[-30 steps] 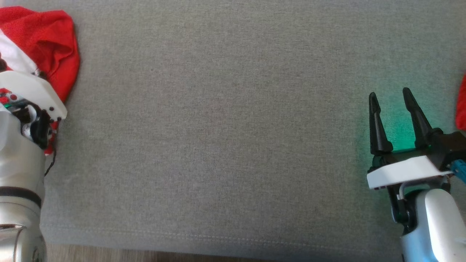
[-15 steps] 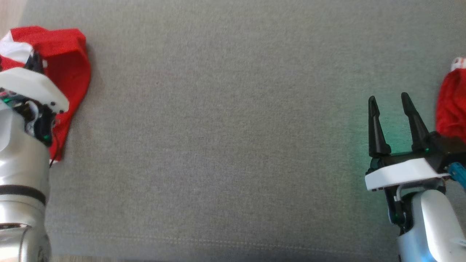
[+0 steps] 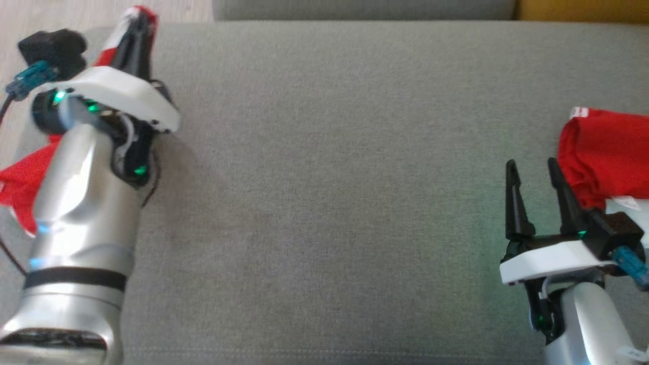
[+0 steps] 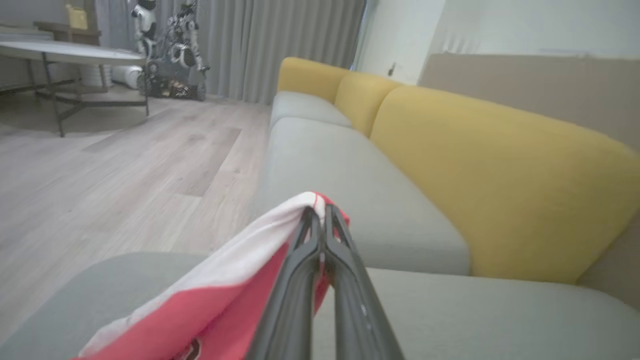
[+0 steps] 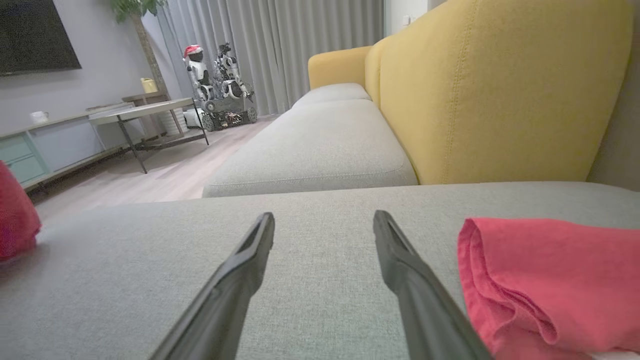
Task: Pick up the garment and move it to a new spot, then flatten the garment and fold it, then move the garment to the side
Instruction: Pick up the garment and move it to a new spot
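The garment [image 3: 20, 177] is red and white and hangs off the left end of the grey sofa seat. My left gripper [image 3: 142, 16] is shut on its upper edge at the far left and holds it raised. In the left wrist view the left gripper [image 4: 320, 214] pinches a white-and-red fold of the garment [image 4: 225, 290], and the cloth drapes down to the left. My right gripper [image 3: 531, 165] stands open at the lower right with nothing between its fingers [image 5: 240, 280]. The garment [image 5: 15, 215] shows as a red patch at the left edge of the right wrist view.
A second red cloth [image 3: 603, 152] lies folded on the seat just right of my right gripper, the red cloth [image 5: 550, 270] almost touching its right finger. The grey seat cushion [image 3: 329, 177] spreads between the arms. Yellow backrest [image 5: 490, 90] behind; wooden floor [image 4: 125, 165] and a table [image 4: 65, 50] to the left.
The head camera has tilted, shifting the whole picture. My left gripper has closed on the garment and lifted it off the seat. The right gripper stays open.
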### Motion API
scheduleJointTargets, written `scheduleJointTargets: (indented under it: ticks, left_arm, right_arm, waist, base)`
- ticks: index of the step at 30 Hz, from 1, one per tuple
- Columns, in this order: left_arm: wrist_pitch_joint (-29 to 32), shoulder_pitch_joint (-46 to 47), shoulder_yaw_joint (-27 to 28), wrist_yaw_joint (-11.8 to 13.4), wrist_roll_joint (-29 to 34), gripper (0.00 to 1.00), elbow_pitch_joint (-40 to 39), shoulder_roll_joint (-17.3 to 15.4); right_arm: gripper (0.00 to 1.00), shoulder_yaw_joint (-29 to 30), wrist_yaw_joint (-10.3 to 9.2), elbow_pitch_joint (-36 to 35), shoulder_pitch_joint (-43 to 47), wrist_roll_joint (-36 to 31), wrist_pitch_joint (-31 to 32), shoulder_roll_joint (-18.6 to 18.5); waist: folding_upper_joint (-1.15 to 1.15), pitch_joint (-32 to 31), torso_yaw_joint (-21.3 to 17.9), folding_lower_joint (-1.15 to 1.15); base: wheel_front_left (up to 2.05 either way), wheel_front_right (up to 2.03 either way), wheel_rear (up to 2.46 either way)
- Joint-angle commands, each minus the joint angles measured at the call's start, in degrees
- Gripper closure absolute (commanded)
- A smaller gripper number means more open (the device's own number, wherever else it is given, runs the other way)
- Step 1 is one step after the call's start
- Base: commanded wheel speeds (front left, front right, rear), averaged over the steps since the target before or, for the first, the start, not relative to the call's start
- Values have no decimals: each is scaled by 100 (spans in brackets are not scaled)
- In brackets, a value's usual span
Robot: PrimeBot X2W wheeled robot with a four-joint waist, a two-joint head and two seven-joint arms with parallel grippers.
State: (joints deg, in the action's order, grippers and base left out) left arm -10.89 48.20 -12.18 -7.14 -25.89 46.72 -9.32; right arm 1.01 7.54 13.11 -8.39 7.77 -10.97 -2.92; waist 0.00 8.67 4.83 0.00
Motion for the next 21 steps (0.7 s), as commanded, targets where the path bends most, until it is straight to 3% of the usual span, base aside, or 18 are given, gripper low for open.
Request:
scheduleJointTargets:
  ticks: [1, 6, 12, 18, 20, 21]
  left_arm:
    - [69, 111, 76, -34, -95, 100, -496, -139]
    - [484, -85, -93, 28, -268, 100, -1556, 180]
    - [1040, -203, -421, 318, -389, 100, -2562, 486]
    - [1213, -158, -763, 614, -518, 100, -2960, 608]
    - [1220, -163, -1026, 738, -624, 100, -2993, 633]
    - [1110, -184, -1416, 914, -879, 100, -3033, 640]
  right_arm:
    - [0, -182, -5, -125, -77, 63, -93, 2]
    - [0, -269, -5, 10, -129, 209, -193, 3]
    - [0, -401, -5, 132, -266, 329, -285, 3]
    - [0, -483, -5, 221, -406, 428, -348, 3]
    - [0, -524, -5, 266, -448, 475, -366, 3]
    - [0, -594, -5, 309, -510, 528, -379, 3]
  waist:
    - [0, -129, -93, 0]
    - [0, -248, -251, 0]
    - [0, -211, -543, 0]
    - [0, -90, -842, 0]
    - [0, -41, -965, 0]
    - [0, 22, -1113, 0]
  base:
    - [0, 0, 0]
    - [0, 0, 0]
    - [0, 0, 0]
    - [0, 0, 0]
    - [0, 0, 0]
    - [0, 0, 0]
